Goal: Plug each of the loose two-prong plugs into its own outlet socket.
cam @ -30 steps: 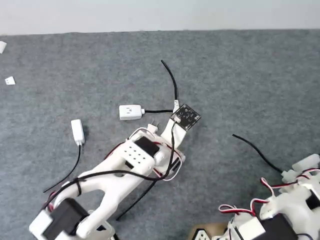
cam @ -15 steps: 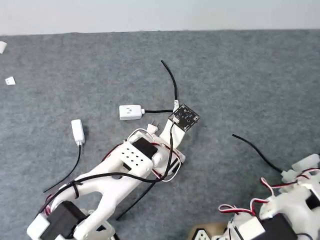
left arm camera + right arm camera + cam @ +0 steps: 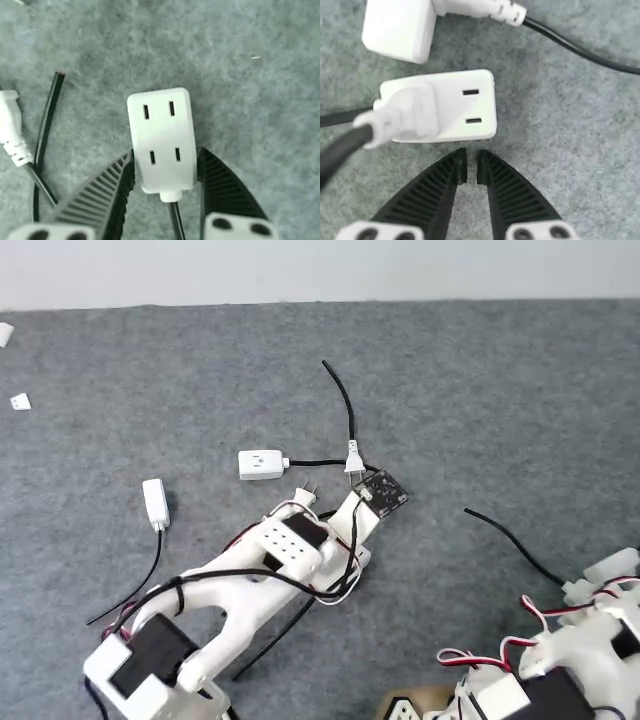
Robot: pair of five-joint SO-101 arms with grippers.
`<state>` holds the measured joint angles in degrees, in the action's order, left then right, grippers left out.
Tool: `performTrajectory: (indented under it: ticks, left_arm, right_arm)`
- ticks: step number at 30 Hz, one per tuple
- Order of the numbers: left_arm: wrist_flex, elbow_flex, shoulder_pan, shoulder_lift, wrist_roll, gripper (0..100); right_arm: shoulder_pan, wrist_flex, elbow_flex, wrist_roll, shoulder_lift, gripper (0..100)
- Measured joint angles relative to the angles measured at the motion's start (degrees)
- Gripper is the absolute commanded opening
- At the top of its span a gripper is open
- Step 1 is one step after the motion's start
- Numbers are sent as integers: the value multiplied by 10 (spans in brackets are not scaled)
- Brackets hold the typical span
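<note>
The left claw (image 3: 165,155) is part open around the four-slot socket (image 3: 160,125) on the tabletop (image 3: 250,75), a loose plug (image 3: 10,125) near it, while the right claw (image 3: 470,166) has its tips together.

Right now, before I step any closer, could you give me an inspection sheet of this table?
Surface: grey felt-like mat, lying flat.
Job's things: socket block, all its visible slots empty; white plug loose beside it; second socket block with a seated plug and one pair of slots free.
Clutter: small white bits at the mat's far corner.
Grippers: left gripper part open around the socket block near its cord end; right gripper closed and empty, just short of the second socket block.
Cables: black cord loose on the mat.
Surroundings: pale strip beyond the mat.
</note>
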<state>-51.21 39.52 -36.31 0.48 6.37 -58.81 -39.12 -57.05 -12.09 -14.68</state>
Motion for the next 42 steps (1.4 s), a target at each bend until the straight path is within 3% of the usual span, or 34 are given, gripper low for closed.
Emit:
performTrajectory:
  ticks: [2,7,12,16,18,23,28,35,42]
  left_arm:
    - [-11,-7,0,2,0,172]
    - [-20,-10,-4,2,-26,7]
    - [-20,-10,-5,2,-165,12]
    - [-28,-10,1,2,-298,12]
    - [-32,-11,21,2,-331,12]
    - [-41,-11,91,2,-345,12]
    - [-86,-13,142,1,-340,12]
    - [-88,2,148,0,-309,12]
    - [-87,10,142,-1,-309,12]
  right_arm:
    - [0,0,0,0,0,45]
    - [0,0,0,0,0,44]
    - [14,0,0,0,0,42]
    - [59,0,0,-24,0,40]
    - [93,-4,0,-29,0,40]
    - [220,-124,75,-24,0,43]
    - [394,-225,158,87,3,44]
    - [611,-226,223,190,3,44]
    - [665,-117,264,195,14,45]
